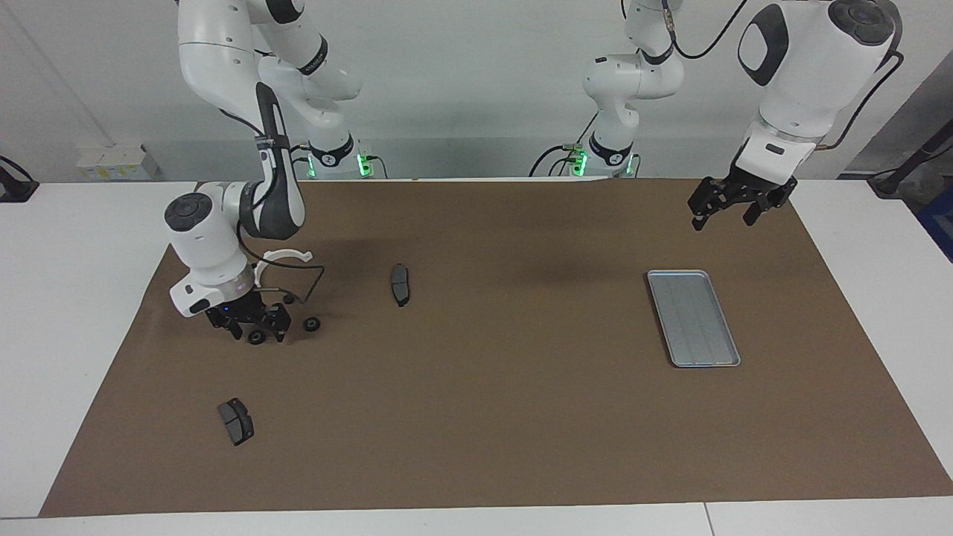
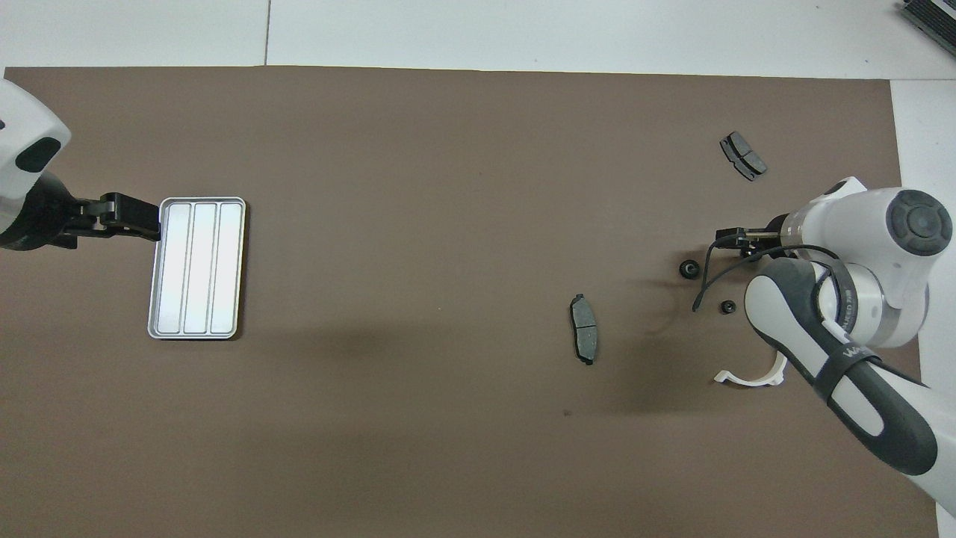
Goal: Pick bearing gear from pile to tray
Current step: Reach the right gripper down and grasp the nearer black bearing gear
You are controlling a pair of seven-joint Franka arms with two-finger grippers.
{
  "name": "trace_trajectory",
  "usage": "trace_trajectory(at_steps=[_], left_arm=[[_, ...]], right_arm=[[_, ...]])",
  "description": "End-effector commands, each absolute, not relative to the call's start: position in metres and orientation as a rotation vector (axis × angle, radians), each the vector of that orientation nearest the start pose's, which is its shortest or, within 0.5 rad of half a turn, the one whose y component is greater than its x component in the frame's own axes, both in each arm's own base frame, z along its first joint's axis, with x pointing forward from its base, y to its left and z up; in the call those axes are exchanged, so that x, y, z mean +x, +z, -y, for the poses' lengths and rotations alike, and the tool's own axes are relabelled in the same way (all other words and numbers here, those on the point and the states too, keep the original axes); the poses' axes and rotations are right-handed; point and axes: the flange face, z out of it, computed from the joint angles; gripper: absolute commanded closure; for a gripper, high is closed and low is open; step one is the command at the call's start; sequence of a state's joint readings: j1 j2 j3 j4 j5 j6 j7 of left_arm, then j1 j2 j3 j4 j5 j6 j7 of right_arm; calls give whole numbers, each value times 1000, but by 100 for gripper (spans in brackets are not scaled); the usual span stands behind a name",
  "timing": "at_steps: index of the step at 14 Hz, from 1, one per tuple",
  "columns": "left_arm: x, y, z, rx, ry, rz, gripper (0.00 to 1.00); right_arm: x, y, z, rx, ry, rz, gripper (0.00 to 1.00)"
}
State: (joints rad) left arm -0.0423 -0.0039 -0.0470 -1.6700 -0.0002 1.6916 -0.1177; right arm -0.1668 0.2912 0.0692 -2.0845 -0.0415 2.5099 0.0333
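Brown mat [image 1: 476, 417] spread flat over most of a white table [image 1: 74, 298], bare white margins left on all sides but the robots'. Small pale box [image 1: 112, 161] against the grey wall [image 1: 461, 89] at the robots' edge, toward the right arm's end of the table; a black object [image 1: 11, 186] close by, cut off at the frame's edge. Thin seam [image 2: 267, 33] across the tabletop strip farthest from the robots.
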Motion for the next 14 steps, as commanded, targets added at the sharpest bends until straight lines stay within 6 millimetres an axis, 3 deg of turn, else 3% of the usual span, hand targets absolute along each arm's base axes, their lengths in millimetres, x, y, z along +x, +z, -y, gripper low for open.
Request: trace_trajectory(at_steps=[1,3,5,11,14], left_arm=[[552,591,45,-3125,-34,45,0],[551,592,45,-3125,-36,45,0],[551,592,45,-3125,-36,45,0],[552,591,45,-3125,-34,45,0],[552,591,46,-3126,-34,45,0]], right_arm=[[589,292,68,-3134,-228,-130,18],[586,288,70,-3135,-245,-118,18],[586,288,72,-3136,-245,-118,28],[588,295,67,-3139,-250,-78,100],[595,313,59,-3137,-286,-66,100]])
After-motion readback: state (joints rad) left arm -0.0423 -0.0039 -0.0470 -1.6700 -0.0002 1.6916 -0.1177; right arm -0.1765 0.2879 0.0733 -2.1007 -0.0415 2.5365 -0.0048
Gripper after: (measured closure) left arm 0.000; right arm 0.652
